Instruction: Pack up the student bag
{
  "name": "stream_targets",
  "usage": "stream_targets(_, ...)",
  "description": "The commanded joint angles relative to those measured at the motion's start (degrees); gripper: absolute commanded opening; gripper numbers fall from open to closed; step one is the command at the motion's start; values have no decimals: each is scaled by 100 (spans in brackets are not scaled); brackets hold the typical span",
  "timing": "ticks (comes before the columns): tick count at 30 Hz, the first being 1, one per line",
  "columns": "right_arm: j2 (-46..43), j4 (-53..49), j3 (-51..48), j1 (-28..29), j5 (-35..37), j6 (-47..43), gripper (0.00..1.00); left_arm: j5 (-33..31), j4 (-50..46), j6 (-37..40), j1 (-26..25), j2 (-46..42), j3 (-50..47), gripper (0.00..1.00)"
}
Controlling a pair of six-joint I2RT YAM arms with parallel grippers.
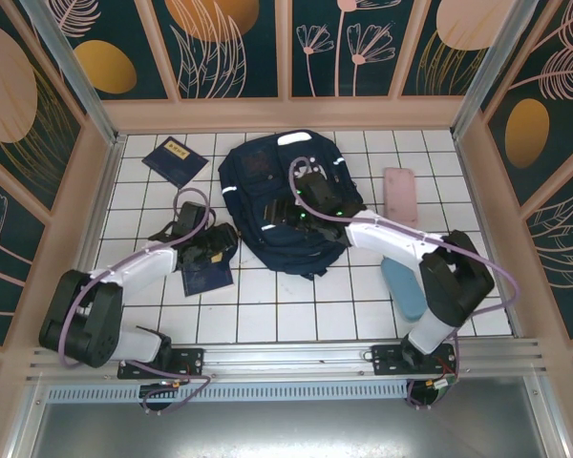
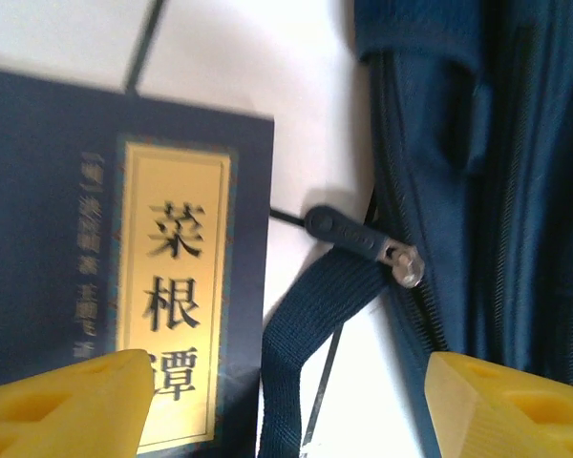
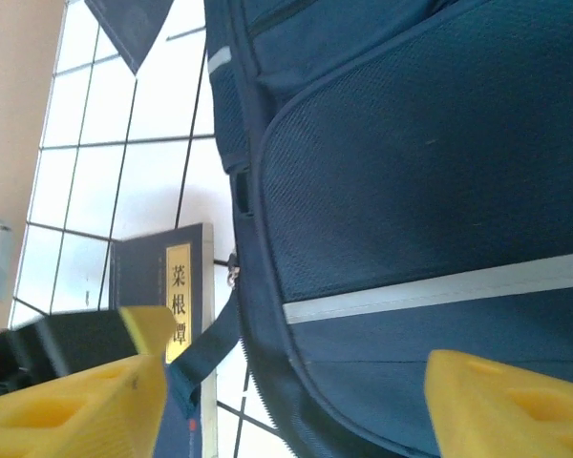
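The student bag [image 1: 285,205], a big dark navy backpack with white stripes, lies flat mid-table. My left gripper [image 1: 216,250] hovers at its left edge, open. In the left wrist view my left gripper [image 2: 286,410] spans a navy strap [image 2: 301,334], with the bag's zipper pull [image 2: 361,237] just ahead and a navy booklet with a yellow label [image 2: 95,239] to the left. My right gripper [image 1: 301,216] is over the bag's middle, open. In the right wrist view my right gripper [image 3: 296,410] straddles the bag's edge [image 3: 411,162] below a white stripe [image 3: 439,291].
A second navy booklet [image 1: 175,159] lies at the back left. A pink case [image 1: 399,195] and a light blue object [image 1: 401,288] lie right of the bag. Wooden walls ring the white tiled table [image 1: 267,315]. The near booklet [image 1: 206,277] sits under my left gripper.
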Motion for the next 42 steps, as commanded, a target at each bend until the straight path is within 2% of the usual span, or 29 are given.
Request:
stream_targets(1,454,-332,583,341,110,-333,65,-28,-367,106,585,-423,119,75)
stream_targets(9,1936,-686,1973,1088,109,-381,50,-763,-985,121,1416,-942,-414,85)
stream_targets(15,2941,-1123,3102,1200,309,-442,45,-514,-766,-50,1534,-1162,-971,86)
stream_targets(24,3913,-1521,4211,1204,173,-579,37,-222,-480,-134,1534,-1066,-1337,80)
stream_targets(34,4302,-1669,4260,1200,13,-540,36,576,-162,74,1534,-957,-1383,72)
stream_targets(38,4367,-1534,4080,1200,-272,-514,31,1295,170,165,1534,-931,-1376,65)
stream_targets(42,4393,-1427,3952,1184,-469,-427,29,1862,432,245,1534,-939,-1316,63)
